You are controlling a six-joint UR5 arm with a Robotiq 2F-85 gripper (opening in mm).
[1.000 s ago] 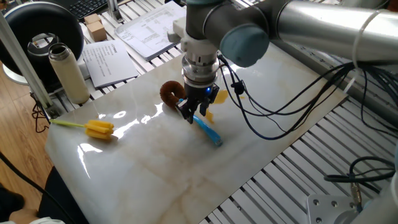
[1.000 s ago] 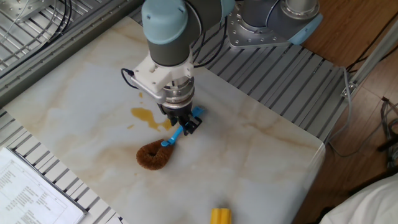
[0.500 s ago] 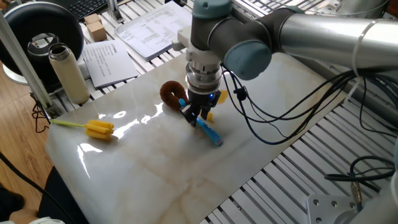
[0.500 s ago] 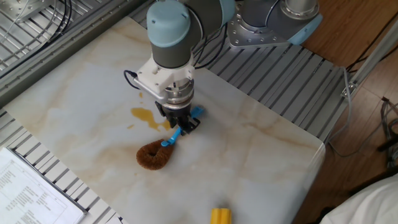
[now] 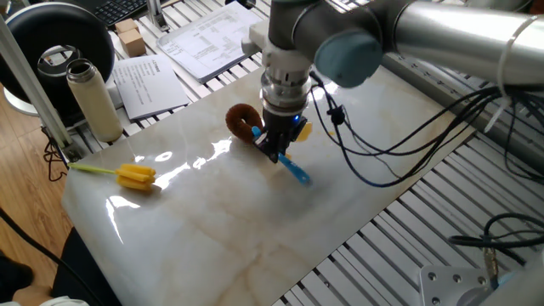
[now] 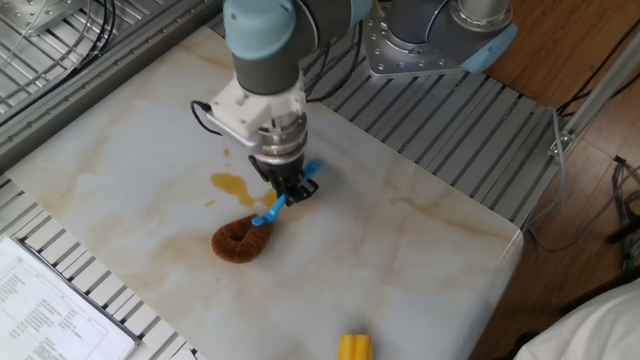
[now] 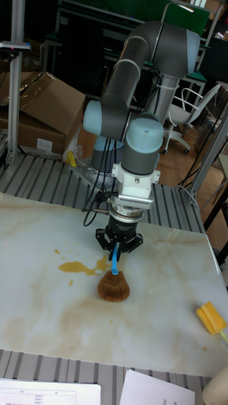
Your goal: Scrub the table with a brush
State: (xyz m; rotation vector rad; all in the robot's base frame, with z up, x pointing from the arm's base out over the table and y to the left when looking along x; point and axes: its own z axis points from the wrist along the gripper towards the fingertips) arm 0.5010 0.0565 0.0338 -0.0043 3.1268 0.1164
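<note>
The brush has a round brown bristly head [image 5: 242, 120] [image 6: 237, 241] [image 7: 113, 286] resting on the table [image 5: 255, 242] [image 6: 420, 250] [image 7: 164, 316]. Its slim light-blue handle [image 5: 296, 173] [image 6: 268, 211] slopes up from the head. My gripper [image 5: 276, 150] [image 6: 289, 189] [image 7: 118, 248] points straight down and is shut on the middle of that handle. An amber stain [image 6: 234, 187] [image 7: 82, 267] lies on the slab just beside the head, and its edge almost touches the bristles.
A yellow sponge-headed brush [image 5: 136, 176] [image 6: 353, 347] [image 7: 210, 316] lies near the table's edge. A cream bottle [image 5: 93, 100], papers [image 5: 149, 81] and a black round case [image 5: 59, 42] sit on the slatted frame beyond. Cables [image 5: 382, 157] hang from the arm.
The gripper has slid the brush across the slab, and the brown head now sits closer to the amber stain. The gripper has closed on the handle.
</note>
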